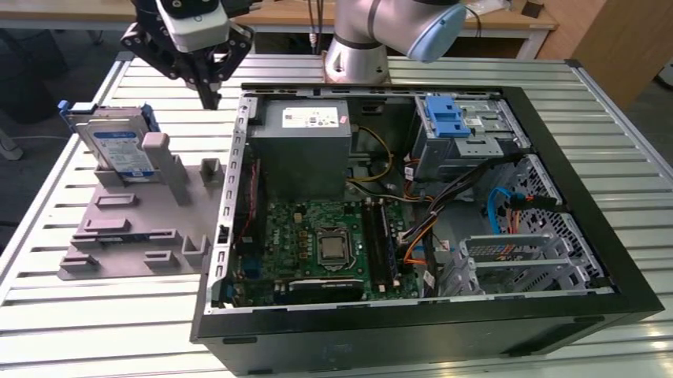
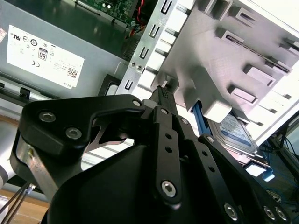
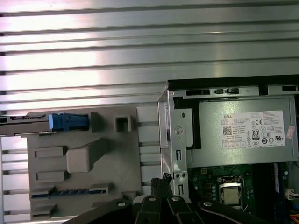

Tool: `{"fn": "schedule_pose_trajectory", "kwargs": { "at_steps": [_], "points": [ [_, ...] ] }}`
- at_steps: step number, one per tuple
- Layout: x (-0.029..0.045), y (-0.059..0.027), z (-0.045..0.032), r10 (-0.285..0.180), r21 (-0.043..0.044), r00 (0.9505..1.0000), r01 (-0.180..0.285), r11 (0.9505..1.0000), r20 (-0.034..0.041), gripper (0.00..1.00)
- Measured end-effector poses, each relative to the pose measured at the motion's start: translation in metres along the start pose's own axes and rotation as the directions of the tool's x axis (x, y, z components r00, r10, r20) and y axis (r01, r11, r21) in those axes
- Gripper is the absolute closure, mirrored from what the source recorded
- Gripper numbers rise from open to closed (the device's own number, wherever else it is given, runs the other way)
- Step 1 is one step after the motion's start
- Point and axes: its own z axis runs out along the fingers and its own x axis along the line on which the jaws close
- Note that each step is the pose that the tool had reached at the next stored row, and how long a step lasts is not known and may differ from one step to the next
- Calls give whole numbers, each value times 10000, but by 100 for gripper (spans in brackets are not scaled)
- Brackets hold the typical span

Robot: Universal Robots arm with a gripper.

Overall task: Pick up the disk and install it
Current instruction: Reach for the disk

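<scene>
The disk (image 1: 113,146) is a silver drive with a white-and-blue label in a blue carrier. It stands on edge in a grey holder (image 1: 131,228) at the exterior view's left. My gripper (image 1: 210,96) hangs above the table between the holder and the computer case's wall, to the right of the disk and apart from it. Its fingers meet at one point and hold nothing. The second wrist view shows the disk (image 2: 236,133) beyond the joined fingertips (image 2: 161,91). In the first wrist view the disk (image 3: 28,120) is edge-on, its blue carrier (image 3: 67,121) at one end.
An open black computer case (image 1: 589,236) lies flat on the slatted metal table (image 1: 631,134). Inside are a grey power-supply box (image 1: 305,150), a motherboard (image 1: 326,244), and a silver drive cage with a blue latch (image 1: 447,118). The arm's base (image 1: 358,55) stands behind the case.
</scene>
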Motion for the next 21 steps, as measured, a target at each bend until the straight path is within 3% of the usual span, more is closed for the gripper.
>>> {"fn": "schedule_pose_trajectory", "kwargs": {
  "at_steps": [8, 21],
  "points": [
    [46, -4, 3, 1, 0, 10000, -1, 10000, 0, 89],
    [203, -16, 7, 0, 0, 10000, 0, 10000, 0, 89]
  ]
}}
